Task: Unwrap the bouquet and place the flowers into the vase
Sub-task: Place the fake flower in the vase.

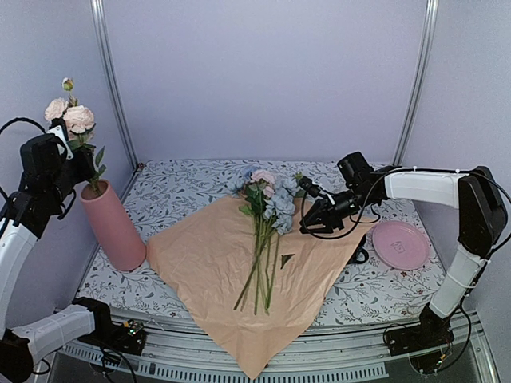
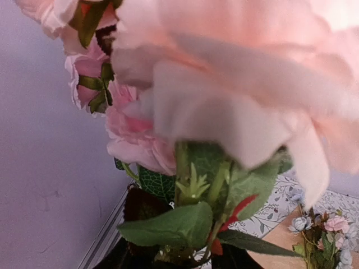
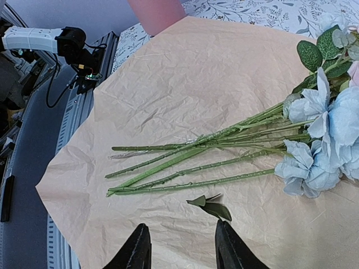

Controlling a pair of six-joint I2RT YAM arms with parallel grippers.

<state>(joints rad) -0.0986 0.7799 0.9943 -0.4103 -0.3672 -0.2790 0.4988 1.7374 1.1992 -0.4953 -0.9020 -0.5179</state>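
Pink stem stands in vase, far left on surface. Left jaws beside it, hidden: I can't tell grip. My worry: pulling away snags leaves, drags stem out or tips vase. Right jaws spread, empty, above paper. Right wrist shows other flowers lying loose; left wrist shows some of them too, beyond blurred petals and leaves.

Wrapping paper, centre: peach, matt, finely crinkled. Vase, 9 o'clock: smooth matt pink. Counter: covered in printed floral cloth. Flowers: soft cloth-like petals, smooth plastic-looking green stems. Plate, 3 o'clock: smooth pink, faint sheen.
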